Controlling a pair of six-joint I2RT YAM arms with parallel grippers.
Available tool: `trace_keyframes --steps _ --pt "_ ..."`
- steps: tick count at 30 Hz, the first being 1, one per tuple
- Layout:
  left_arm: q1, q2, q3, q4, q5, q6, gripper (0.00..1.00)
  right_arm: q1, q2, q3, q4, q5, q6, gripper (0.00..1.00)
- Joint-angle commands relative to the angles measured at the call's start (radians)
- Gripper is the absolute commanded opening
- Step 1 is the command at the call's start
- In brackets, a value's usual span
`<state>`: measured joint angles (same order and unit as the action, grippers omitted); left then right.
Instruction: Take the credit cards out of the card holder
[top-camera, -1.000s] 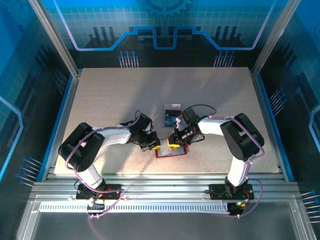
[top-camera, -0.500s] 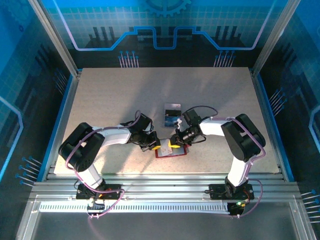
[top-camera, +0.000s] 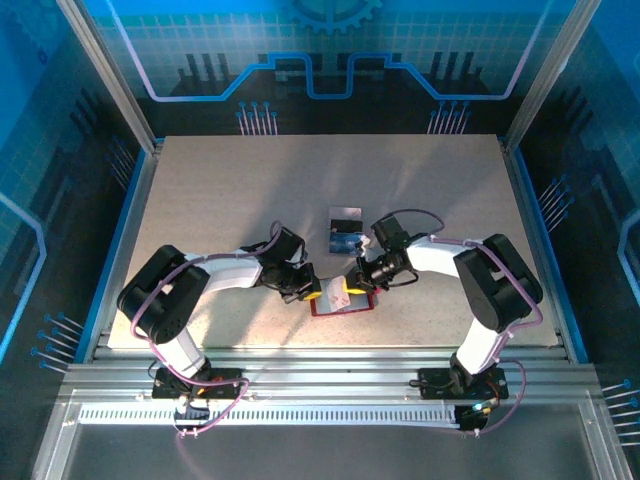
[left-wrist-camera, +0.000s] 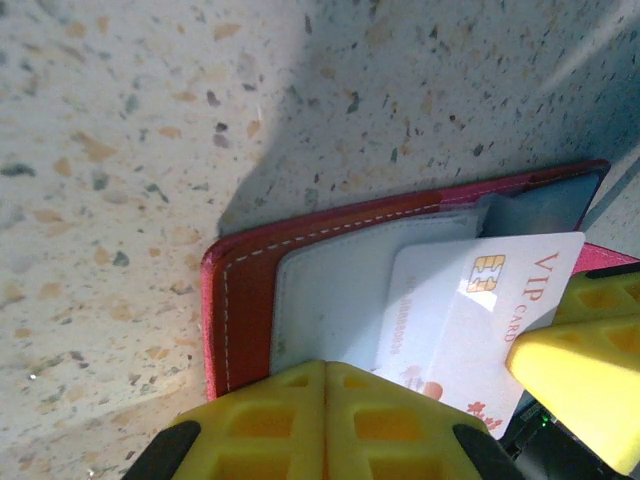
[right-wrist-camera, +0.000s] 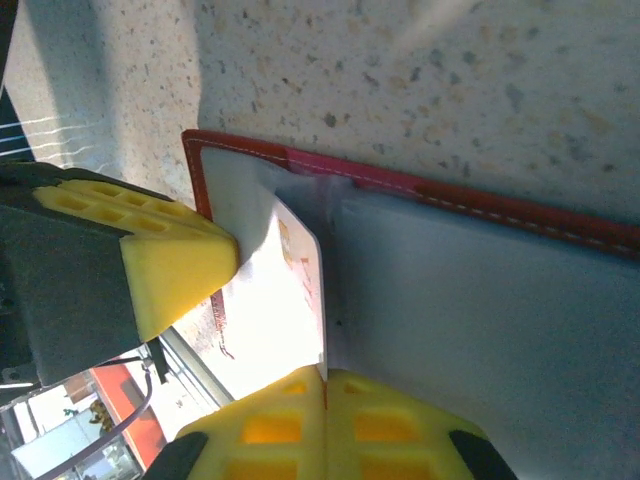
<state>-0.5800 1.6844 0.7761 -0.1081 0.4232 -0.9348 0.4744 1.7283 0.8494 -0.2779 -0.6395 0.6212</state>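
Speckled beige table (top-camera: 250, 190), blue-panelled enclosure (top-camera: 60, 120)

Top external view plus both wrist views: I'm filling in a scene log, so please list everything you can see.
table: one, speckled beige, under everything
card holder: one, red, open flat at near centre
pale card: one, pinkish-white, partly out of the holder's pocket
loose cards: small pile, dark and blue, beyond the holder
left gripper: yellow fingers shut, at the holder's left edge
right gripper: yellow fingers shut on the pale card
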Motion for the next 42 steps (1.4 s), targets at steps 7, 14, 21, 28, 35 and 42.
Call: trace_keyframes --steps 7,14,21,28,35,42 --pt "-0.001 0.029 -0.002 -0.049 -0.009 0.039 0.08 -0.022 -0.070 -0.001 -0.151 0.112 -0.067 0.06" --pt "0.016 0.024 0.004 -0.071 -0.017 0.073 0.09 -0.021 -0.117 0.014 -0.199 0.129 -0.079 0.06" --pt "0.035 0.026 0.042 -0.114 -0.017 0.122 0.10 -0.022 -0.156 0.024 -0.210 0.102 -0.085 0.05" --pt "0.042 -0.001 0.105 -0.172 -0.014 0.164 0.14 -0.022 -0.199 0.135 -0.317 0.173 -0.208 0.04" --pt "0.044 -0.049 0.126 -0.203 -0.022 0.167 0.20 -0.022 -0.208 0.244 -0.442 0.289 -0.452 0.02" --pt "0.058 -0.119 0.103 -0.241 -0.059 0.178 0.24 -0.019 -0.201 0.343 -0.552 0.424 -0.810 0.00"
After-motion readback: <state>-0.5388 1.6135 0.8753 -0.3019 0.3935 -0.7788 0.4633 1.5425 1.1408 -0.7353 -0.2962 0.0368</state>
